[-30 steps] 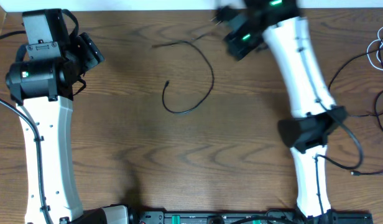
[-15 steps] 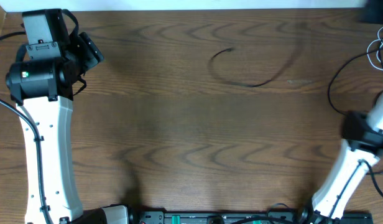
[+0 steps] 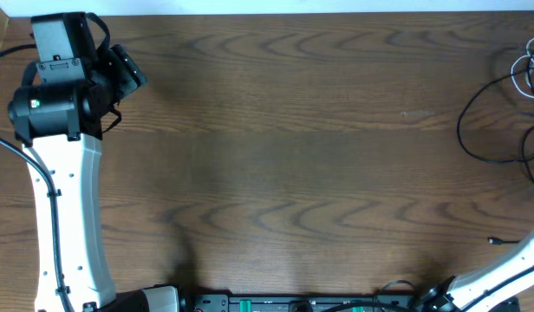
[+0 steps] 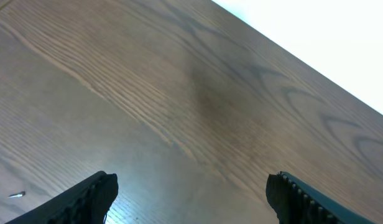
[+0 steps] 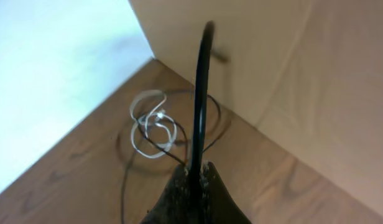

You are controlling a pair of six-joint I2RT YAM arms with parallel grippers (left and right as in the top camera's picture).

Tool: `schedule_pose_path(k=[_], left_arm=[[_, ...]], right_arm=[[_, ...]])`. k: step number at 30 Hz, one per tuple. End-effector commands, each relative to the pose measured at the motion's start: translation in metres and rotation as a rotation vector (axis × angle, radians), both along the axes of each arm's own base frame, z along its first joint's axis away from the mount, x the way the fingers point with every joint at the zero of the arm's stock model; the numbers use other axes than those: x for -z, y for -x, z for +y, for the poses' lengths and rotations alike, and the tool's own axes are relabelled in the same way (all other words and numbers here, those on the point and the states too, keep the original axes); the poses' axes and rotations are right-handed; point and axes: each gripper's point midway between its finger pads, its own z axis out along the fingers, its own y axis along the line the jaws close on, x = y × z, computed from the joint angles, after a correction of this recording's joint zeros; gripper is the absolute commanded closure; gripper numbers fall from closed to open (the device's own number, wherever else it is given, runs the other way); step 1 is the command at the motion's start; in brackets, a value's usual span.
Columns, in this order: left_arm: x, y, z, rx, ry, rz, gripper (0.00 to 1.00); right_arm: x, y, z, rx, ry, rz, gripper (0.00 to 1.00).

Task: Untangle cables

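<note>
Two robot arms work at a brown wooden table (image 3: 293,173). The cables (image 3: 510,113) lie bunched at the far right edge of the overhead view, well apart from the left arm.

The right gripper (image 5: 193,173) has its fingers pressed together, pinching one black cable (image 5: 201,93) that rises straight up from the fingertips in the right wrist view. Below and beyond it on the table lies a white cable (image 5: 148,127) in a small coil, with thin black loops (image 5: 126,155) around and across it. Only a slice of the right arm (image 3: 510,264) shows in the overhead view, low in the corner.

The left gripper (image 4: 191,185) is spread wide over bare wood and holds nothing. It sits at the top left of the table.

The step in hand looks like carrying one black strand over to the pile. The next move likely calls for letting that strand go there.

Counts: two arms, two grippers, one white cable. The black cables number at least two — perhaps more, since the loops overlap and run off the edge. One small plug end (image 3: 495,241) lies apart near the lower right.
</note>
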Motion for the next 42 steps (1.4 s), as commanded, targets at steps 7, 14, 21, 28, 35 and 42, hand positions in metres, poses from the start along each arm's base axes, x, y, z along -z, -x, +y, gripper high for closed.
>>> schedule_pose_path(k=[7, 14, 21, 28, 35, 42], left_arm=[[0.002, -0.004, -0.002, 0.003, 0.022, -0.005, 0.18], [0.002, -0.004, -0.002, 0.004, 0.022, -0.005, 0.18], [0.002, -0.004, -0.002, 0.004, 0.022, -0.005, 0.18], [0.005, -0.002, -0.002, 0.003, 0.024, 0.010, 0.18], [0.005, -0.001, -0.002, 0.003, 0.024, 0.013, 0.02], [0.005, -0.001, -0.002, 0.003, 0.024, 0.013, 0.02]], right_arm=[[0.093, -0.026, 0.012, -0.092, -0.208, 0.219, 0.93], [0.150, -0.024, 0.037, -0.133, -0.349, 0.392, 0.53], [0.150, -0.053, 0.100, -0.478, -0.395, 0.377, 0.21], [0.133, -0.089, 0.211, -0.879, -0.370, 0.351, 0.09], [0.116, -0.095, 0.308, -1.070, -0.240, 0.411, 0.01], [0.087, -0.076, 0.351, -0.994, -0.090, 0.440, 0.01]])
